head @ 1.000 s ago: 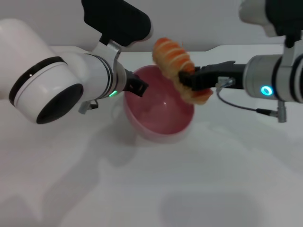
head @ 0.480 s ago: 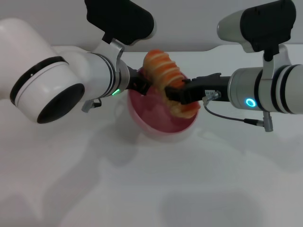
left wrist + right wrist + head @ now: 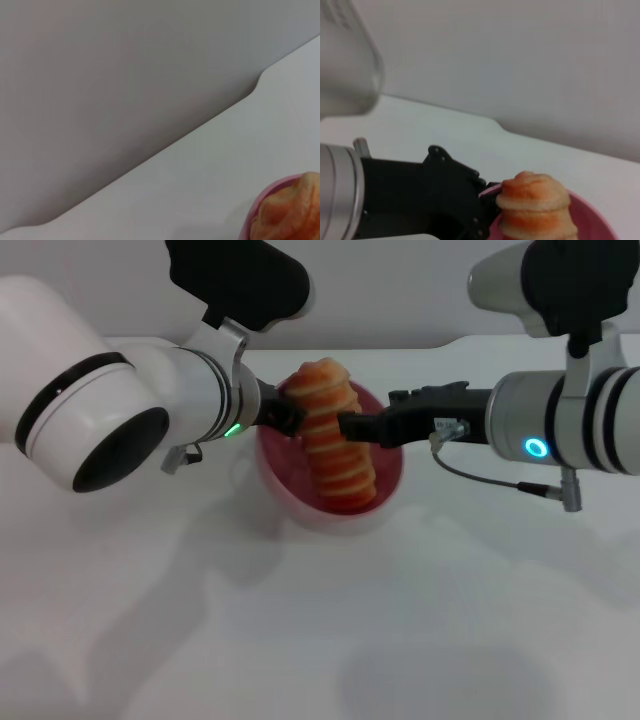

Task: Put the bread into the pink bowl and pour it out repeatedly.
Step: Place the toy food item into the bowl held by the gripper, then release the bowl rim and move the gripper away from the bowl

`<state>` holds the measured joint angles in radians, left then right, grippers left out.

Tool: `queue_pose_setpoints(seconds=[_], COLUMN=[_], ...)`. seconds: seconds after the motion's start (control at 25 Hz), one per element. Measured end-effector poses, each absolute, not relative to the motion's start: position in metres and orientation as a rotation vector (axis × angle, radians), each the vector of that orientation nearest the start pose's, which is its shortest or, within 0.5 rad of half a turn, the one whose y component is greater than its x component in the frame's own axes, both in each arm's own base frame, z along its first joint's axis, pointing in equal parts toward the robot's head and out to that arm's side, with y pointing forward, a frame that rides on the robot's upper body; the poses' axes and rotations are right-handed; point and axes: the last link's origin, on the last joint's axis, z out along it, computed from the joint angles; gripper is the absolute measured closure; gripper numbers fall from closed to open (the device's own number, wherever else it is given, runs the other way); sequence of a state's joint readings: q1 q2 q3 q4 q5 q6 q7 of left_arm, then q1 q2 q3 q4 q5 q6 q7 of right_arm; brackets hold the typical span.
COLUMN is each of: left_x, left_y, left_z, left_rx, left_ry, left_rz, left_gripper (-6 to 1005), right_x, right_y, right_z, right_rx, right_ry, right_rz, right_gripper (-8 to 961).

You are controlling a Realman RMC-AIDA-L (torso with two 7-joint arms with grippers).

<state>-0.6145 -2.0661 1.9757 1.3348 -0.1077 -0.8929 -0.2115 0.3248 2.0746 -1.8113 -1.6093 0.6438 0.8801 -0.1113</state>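
Inside pink bowl [image 3: 385, 495], bread [image 3: 335, 445] — right fingers [image 3: 362, 427] touching

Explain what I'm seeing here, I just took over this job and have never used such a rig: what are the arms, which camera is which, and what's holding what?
It is a two-armed robot. The wide picture looks down from its head onto a white table. The left hand grips the rim of the pink bowl. The right hand reaches in from the other side, beside the bread, which stands on end in the bowl; whether it grips the bread is unclear. The other pictures come from wrist cameras: the left one shows table, wall and a corner of bowl and bread; the right one shows the bread and left hand.
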Motion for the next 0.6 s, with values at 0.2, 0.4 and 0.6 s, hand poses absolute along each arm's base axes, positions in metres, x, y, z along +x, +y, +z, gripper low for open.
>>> queue_pose_setpoints(seconds=[0.2,0.4,0.6], left_x=[-0.131,-0.128,-0.126], left_y=[0.383,0.376,0.373], left_z=[-0.072,-0.08,-0.086], left_rx=[-2.186,-2.237,-2.267], left_ry=[-0.696,-0.725,-0.732], left_rz=[0.173,0.157,0.131], left_gripper=[841,840,840], right_x=[0.134,0.151,0.171], right_y=[0.347,0.358,0.351], right_z=[-0.002,0.044,0.053], right_rx=[-2.19,-1.939,-1.769], right_ry=[0.856,0.644,0.374], right_rz=[0.247,0.31,0.426], right_gripper=[239,239,240])
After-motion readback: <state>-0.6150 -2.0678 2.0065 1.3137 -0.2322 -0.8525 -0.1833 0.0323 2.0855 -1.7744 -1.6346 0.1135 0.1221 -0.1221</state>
